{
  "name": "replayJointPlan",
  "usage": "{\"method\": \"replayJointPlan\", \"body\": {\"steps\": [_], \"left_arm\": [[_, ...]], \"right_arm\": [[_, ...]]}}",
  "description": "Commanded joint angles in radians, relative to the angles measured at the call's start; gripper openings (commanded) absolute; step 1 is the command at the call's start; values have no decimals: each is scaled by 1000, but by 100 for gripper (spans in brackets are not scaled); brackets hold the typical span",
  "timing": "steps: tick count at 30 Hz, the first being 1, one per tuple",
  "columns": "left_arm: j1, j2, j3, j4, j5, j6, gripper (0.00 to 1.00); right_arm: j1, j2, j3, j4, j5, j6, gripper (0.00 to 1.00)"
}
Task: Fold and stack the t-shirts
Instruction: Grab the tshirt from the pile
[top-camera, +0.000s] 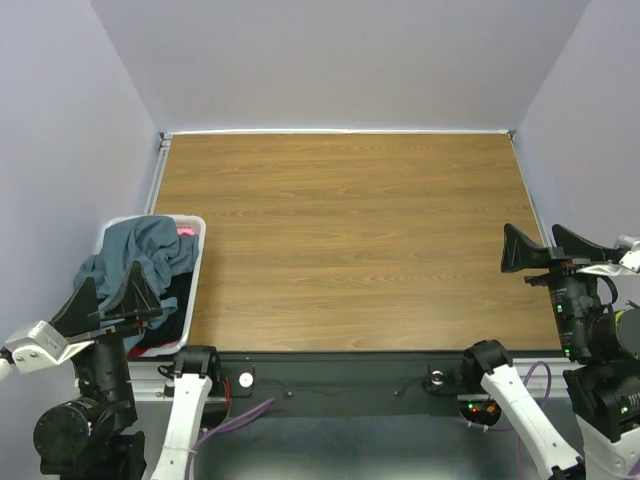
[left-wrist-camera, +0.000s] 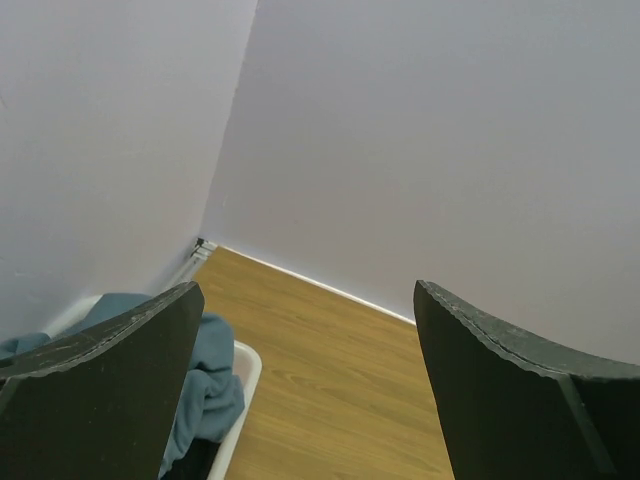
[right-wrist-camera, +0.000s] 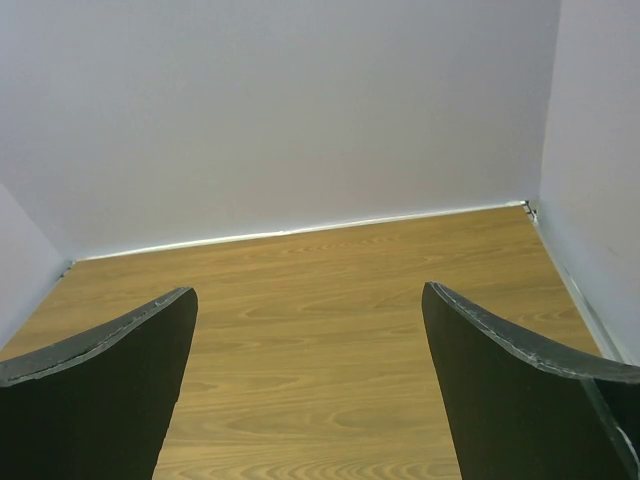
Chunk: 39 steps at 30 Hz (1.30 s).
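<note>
We are holding the left gripper (top-camera: 112, 272) with its jaws spread wide and nothing between them, hanging off the near left corner of the worktop (top-camera: 350, 230). Just beyond and beneath it, the basket (top-camera: 201, 240) is sitting against the worktop's left edge, and the shirts are piled inside it. The blue-grey shirt (top-camera: 140, 245) is lying on top, crumpled and spilling over the rim on the side away from the worktop. In the top view the gripper's fingers (top-camera: 130, 290) are overlapping its near part, though we cannot tell whether they are touching the cloth. A bit of the pink shirt (top-camera: 186, 231) is peeking out at the far rim, past the gripper. The black shirt (top-camera: 176, 298) is showing low in the basket, just to the gripper's right. In the left wrist view the blue-grey cloth is showing below the left finger, with the basket's rim beside it.

We are holding the right gripper (top-camera: 533, 232) equally spread and empty at the worktop's right edge, well apart from the basket. Ahead of it the wood is running to the back wall (right-wrist-camera: 300, 120).
</note>
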Motion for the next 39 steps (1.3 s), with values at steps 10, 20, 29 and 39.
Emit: {"method": "replayJointPlan", "body": {"steps": [10, 20, 29, 39], "left_arm": [[5, 271, 20, -122, -24, -122, 99], [6, 809, 34, -213, -51, -208, 99], [137, 1029, 63, -148, -252, -118, 99], [264, 1098, -49, -38, -229, -50, 97]], "right_arm": [[11, 47, -26, -5, 28, 18, 100], [12, 48, -81, -8, -91, 84, 100], [12, 34, -103, -9, -193, 127, 100], [18, 44, -98, -17, -188, 113, 100]]}}
